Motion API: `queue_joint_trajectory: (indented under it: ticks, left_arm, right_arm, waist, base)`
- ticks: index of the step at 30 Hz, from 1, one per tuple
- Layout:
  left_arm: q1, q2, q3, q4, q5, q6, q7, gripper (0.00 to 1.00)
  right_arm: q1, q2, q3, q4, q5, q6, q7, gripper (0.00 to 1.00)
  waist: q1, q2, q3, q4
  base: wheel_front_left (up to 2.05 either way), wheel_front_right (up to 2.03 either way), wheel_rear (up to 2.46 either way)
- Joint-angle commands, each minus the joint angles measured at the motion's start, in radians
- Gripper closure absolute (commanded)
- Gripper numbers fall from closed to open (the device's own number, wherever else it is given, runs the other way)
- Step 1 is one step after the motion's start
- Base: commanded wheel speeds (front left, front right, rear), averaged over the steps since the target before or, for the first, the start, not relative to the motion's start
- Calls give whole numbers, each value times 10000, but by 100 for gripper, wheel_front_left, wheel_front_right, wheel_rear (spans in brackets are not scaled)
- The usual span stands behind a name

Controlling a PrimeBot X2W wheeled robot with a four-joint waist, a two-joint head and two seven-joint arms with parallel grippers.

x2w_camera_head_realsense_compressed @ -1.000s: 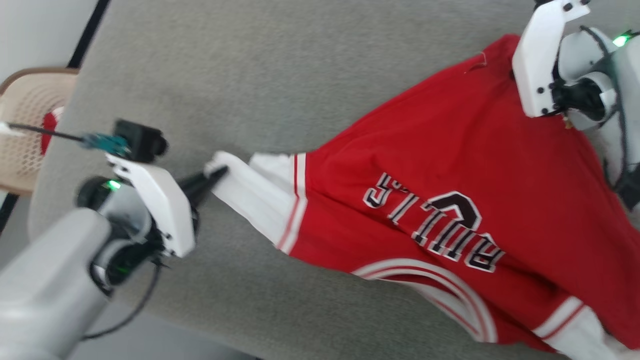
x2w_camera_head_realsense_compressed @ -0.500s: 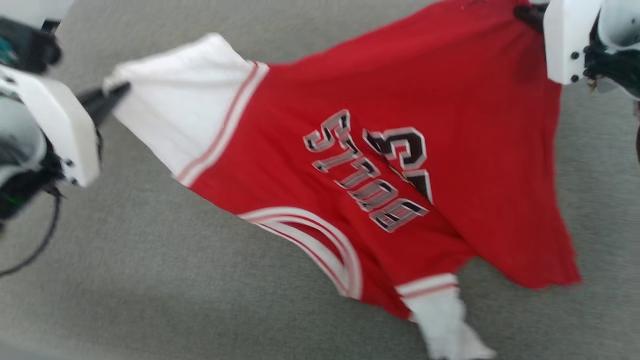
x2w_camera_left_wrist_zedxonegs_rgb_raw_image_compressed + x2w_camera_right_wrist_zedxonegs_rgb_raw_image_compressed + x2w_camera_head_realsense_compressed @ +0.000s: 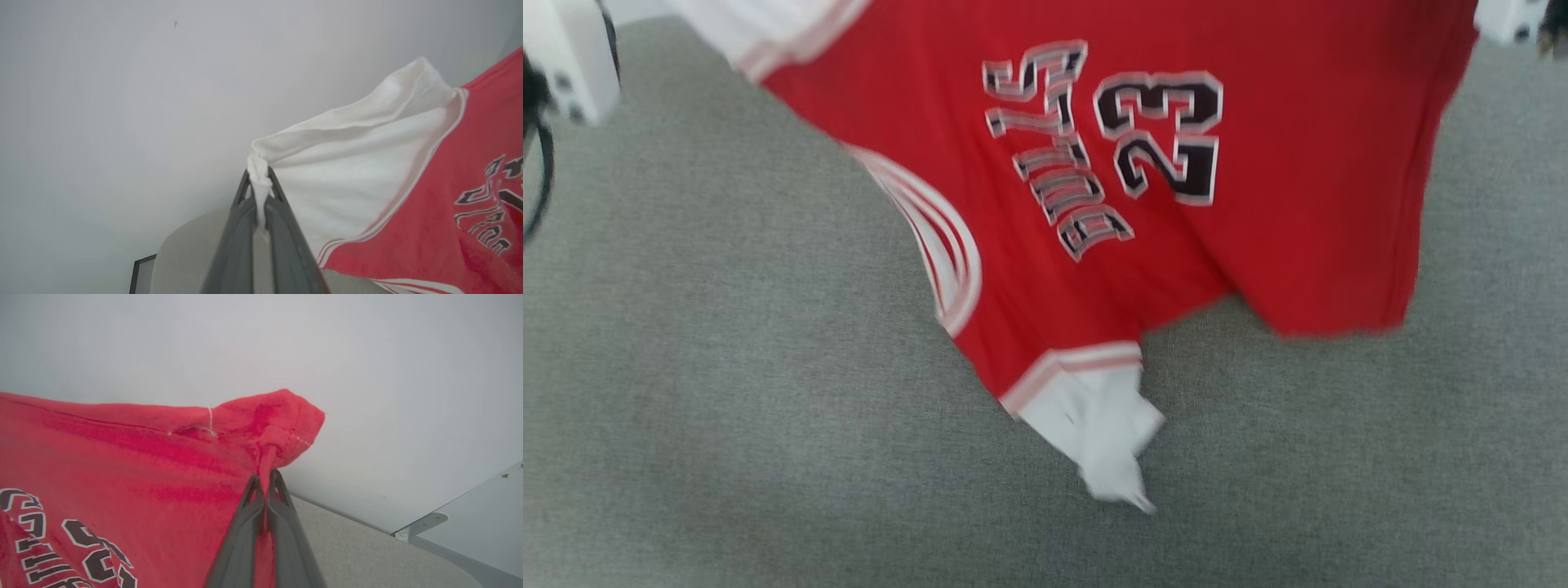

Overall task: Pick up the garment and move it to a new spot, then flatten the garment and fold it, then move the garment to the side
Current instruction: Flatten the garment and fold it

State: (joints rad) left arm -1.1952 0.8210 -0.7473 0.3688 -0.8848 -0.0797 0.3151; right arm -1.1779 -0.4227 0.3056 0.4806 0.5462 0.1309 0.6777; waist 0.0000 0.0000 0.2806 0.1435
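Observation:
The garment (image 3: pixel 1258 245), a red jersey with white sleeves, striped trim and a black 23, hangs stretched sideways above the grey cloth surface (image 3: pixel 727 392). Its lower white sleeve (image 3: pixel 1103 441) dangles toward the surface. My left gripper (image 3: pixel 258 185) is shut on the tip of the upper white sleeve (image 3: pixel 355 159). My right gripper (image 3: pixel 264 482) is shut on a red hem corner of the garment (image 3: pixel 122 457). White wrist housings of my left arm (image 3: pixel 564 57) and my right arm (image 3: pixel 1507 20) peek in at the head view's top corners.
The grey cloth surface spreads under and around the hanging jersey. A pale wall (image 3: pixel 408 375) rises behind it, and a white ledge with a bracket (image 3: pixel 470 522) stands at the surface's far edge. A dark cable (image 3: pixel 539 180) loops at the left.
Both grippers have lifted the garment off the surface while still holding it; it now hangs spread with the 23 showing. The head view has also shifted, so both grippers sit at its top edge.

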Motion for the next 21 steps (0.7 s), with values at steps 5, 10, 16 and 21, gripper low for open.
queue_joint_trajectory:
  ticks: [5,10,16,21]
  left_arm:
    - [-1617,-714,73,1420,1151,-120,-1615,100]
    - [-3094,-1241,222,2685,2141,142,-3491,100]
    - [-4365,-1639,435,3559,3133,461,-5609,100]
    - [-4075,-1788,633,3337,3339,-37,-5805,100]
  right_arm:
    - [-1088,663,-856,1018,-1542,-4,-1803,100]
    - [-2097,1249,-1663,2058,-3101,-4,-3770,100]
    - [-2873,1784,-2755,2940,-4943,-4,-6176,100]
    - [-2935,2144,-2988,3749,-5554,-4,-6678,100]
  waist:
    - [0,0,655,-147]
    - [0,0,1151,-186]
    - [0,0,1491,-103]
    - [0,0,1587,-17]
  base:
    - [0,0,0]
    - [0,0,0]
    - [0,0,0]
    - [0,0,0]
